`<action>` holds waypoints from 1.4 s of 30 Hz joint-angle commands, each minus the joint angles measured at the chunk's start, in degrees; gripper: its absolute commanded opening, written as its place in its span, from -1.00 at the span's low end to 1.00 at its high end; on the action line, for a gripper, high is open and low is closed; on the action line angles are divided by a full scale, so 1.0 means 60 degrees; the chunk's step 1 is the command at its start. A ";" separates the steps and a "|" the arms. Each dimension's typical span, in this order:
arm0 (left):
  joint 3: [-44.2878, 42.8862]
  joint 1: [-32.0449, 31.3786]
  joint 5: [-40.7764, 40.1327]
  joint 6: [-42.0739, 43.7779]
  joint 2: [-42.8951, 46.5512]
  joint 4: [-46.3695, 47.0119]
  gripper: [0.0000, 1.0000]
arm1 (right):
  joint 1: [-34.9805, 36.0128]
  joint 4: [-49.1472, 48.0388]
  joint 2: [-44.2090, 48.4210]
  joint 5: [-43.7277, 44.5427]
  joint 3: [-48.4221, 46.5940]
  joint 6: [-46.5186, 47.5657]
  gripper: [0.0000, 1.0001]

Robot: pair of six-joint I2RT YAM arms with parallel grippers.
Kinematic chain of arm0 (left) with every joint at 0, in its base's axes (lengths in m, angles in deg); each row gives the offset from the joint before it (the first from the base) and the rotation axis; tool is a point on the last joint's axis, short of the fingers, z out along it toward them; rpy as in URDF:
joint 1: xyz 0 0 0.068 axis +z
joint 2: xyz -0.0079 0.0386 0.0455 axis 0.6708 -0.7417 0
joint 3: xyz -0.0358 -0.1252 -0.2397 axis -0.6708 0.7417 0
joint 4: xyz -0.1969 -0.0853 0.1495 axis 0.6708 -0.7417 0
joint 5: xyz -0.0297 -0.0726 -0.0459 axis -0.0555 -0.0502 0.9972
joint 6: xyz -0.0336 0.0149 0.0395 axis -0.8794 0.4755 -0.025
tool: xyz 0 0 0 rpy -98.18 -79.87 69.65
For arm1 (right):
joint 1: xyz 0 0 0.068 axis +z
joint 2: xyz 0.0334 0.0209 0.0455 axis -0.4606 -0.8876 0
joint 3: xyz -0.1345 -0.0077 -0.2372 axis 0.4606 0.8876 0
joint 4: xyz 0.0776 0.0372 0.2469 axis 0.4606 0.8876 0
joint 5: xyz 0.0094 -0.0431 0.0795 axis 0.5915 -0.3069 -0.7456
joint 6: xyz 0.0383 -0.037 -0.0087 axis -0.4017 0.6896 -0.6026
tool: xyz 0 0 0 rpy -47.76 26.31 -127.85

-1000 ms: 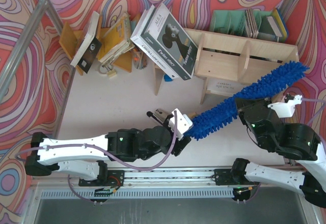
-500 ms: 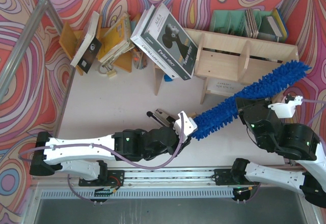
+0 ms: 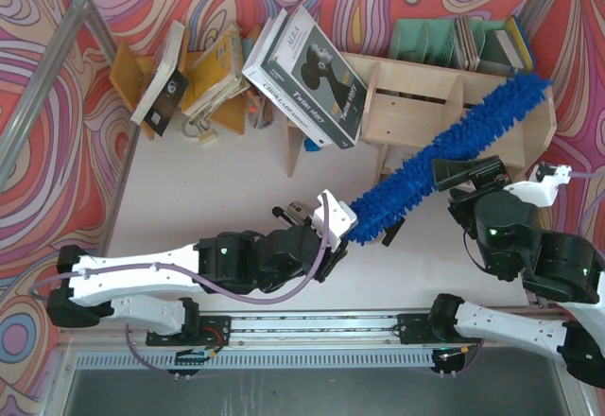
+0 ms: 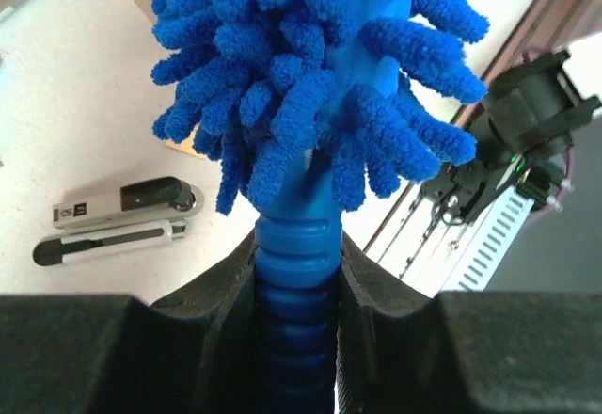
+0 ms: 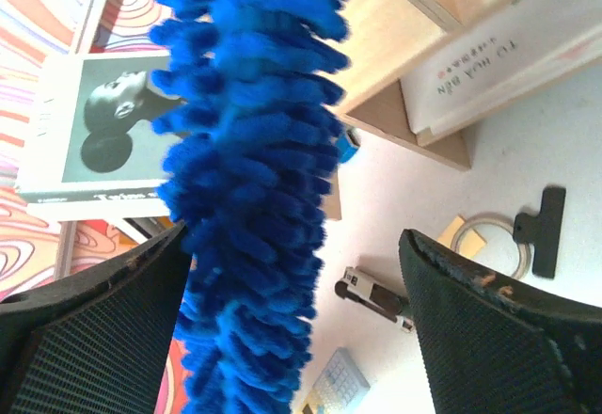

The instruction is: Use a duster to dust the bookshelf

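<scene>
The duster [image 3: 444, 147] is a long bright-blue fluffy brush slanting from mid-table up to the right end of the bookshelf [image 3: 416, 85], its tip over the shelf's top edge. My left gripper [image 3: 345, 229] is shut on the duster's ribbed blue handle [image 4: 296, 273], with the fluffy head [image 4: 320, 75] right above the jaws. My right gripper [image 3: 470, 170] stands open beside the brush's middle. In the right wrist view the duster [image 5: 249, 179] hangs between the fingers [image 5: 113, 329], close to the left one and apart from the right one. The bookshelf [image 5: 414, 66] is pale plywood.
A big black-and-white book [image 3: 307, 76] leans on the bookshelf's left end. An orange-brown rack [image 3: 128, 71] with books stands back left, a mint-green file holder [image 3: 425, 43] behind the shelf. A stapler [image 4: 118, 212], a ring with a black T-shaped handle and a calculator [image 5: 334, 386] lie on the table.
My left gripper closed on the handle. My right gripper opened and let go of the brush, which swung up and left so its tip now lies over the bookshelf.
</scene>
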 commanded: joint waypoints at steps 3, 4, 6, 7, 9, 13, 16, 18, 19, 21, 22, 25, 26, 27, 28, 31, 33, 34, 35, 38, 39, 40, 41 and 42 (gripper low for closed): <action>-0.1416 0.0032 -0.1350 -0.0131 0.0080 -0.0668 -1.00 | -0.0013 -0.2835 0.0326 -0.0321 -0.0253 0.4222 0.73; -0.1607 0.0031 -0.1534 -0.0112 0.0016 -0.0770 -1.00 | -0.0010 -0.3201 0.0411 -0.0446 -0.0209 0.4771 0.75; -0.1972 0.0030 -0.1964 -0.0062 -0.0125 -0.0975 -1.00 | -0.0009 -0.3979 0.0578 -0.0685 -0.0013 0.5746 0.79; -0.2189 0.0028 -0.2235 -0.0037 -0.0202 -0.1116 -1.00 | -0.0010 -0.4486 0.0680 -0.0832 0.0217 0.6205 0.80; -0.2694 0.0038 -0.3064 -0.0020 -0.0406 -0.1490 -1.00 | -0.0017 -0.5524 0.0950 -0.1050 0.0768 0.7200 0.86; -0.3767 0.0210 -0.4478 -0.0271 -0.0904 -0.2425 -1.00 | -0.0002 -0.7573 0.1503 -0.1470 0.2341 0.8752 0.97; -0.4643 0.0492 -0.4842 -0.0852 -0.1213 -0.3322 -1.00 | 0.0002 -0.8641 0.1668 -0.1815 0.3321 0.9645 0.98; -0.5155 0.0610 -0.4886 -0.1268 -0.1415 -0.3957 -1.00 | -0.0008 -0.8871 0.1561 -0.1741 0.3824 1.0034 0.97; -0.5430 0.0628 -0.5039 -0.1455 -0.1516 -0.4340 -1.00 | -0.0011 -0.8886 0.1442 -0.1590 0.4068 1.0108 0.97; -0.6027 0.0654 -0.5362 -0.1825 -0.1743 -0.5141 -1.00 | -0.0006 -0.8826 0.1150 -0.1102 0.4547 1.0077 0.97; -0.6369 0.0692 -0.5397 -0.2023 -0.1911 -0.5568 -1.00 | -0.0007 -0.8699 0.1008 -0.0869 0.4746 0.9987 0.97; -0.7453 0.0921 -0.5377 -0.2753 -0.2433 -0.7074 -1.00 | -0.0018 -0.8386 0.0552 -0.0225 0.5322 0.9505 0.97; -0.7721 0.0986 -0.5374 -0.2959 -0.2574 -0.7509 -1.00 | -0.0009 -0.8383 0.0459 -0.0023 0.5533 0.9348 0.98; -0.7976 0.1038 -0.5386 -0.3124 -0.2705 -0.7860 -1.00 | -0.0015 -0.8432 0.0418 0.0135 0.5817 0.9224 0.97; -0.8214 0.1074 -0.5397 -0.3349 -0.2881 -0.8351 -1.00 | -0.0009 -0.8601 0.0468 0.0243 0.6113 0.9196 0.97; -0.8759 0.1159 -0.5464 -0.3866 -0.3210 -0.9224 -1.00 | -0.0012 -0.9627 0.0969 0.0174 0.7208 0.9672 0.97; -0.8861 0.1246 -0.5382 -0.4119 -0.3334 -0.9526 -1.00 | -0.0015 -1.0543 0.1526 -0.0015 0.8066 1.0270 0.98; -0.8867 0.1304 -0.5292 -0.4238 -0.3393 -0.9608 -1.00 | -0.0010 -1.0842 0.1835 -0.0091 0.8491 1.0424 0.98; -0.8853 0.1352 -0.5185 -0.4317 -0.3430 -0.9659 -1.00 | -0.0014 -1.1076 0.2033 -0.0190 0.8723 1.0551 0.98; -0.8854 0.1495 -0.4868 -0.4547 -0.3623 -0.9827 -1.00 | -0.0010 -1.1554 0.2417 -0.0496 0.9177 1.0823 0.97; -0.8859 0.1510 -0.4689 -0.4557 -0.3688 -0.9855 -1.00 | -0.0012 -1.1610 0.2425 -0.0546 0.9243 1.0864 0.98; -0.8859 0.1519 -0.4603 -0.4531 -0.3756 -0.9843 -1.00 | -0.0005 -1.1638 0.2391 -0.0591 0.9242 1.0866 0.97; -0.8883 0.1529 -0.4554 -0.4537 -0.3812 -0.9886 -1.00 | -0.0009 -1.1640 0.2348 -0.0650 0.9214 1.0886 0.97; -0.8912 0.1529 -0.4509 -0.4568 -0.3882 -0.9919 -1.00 | -0.0013 -1.1642 0.2271 -0.0695 0.9173 1.0925 0.97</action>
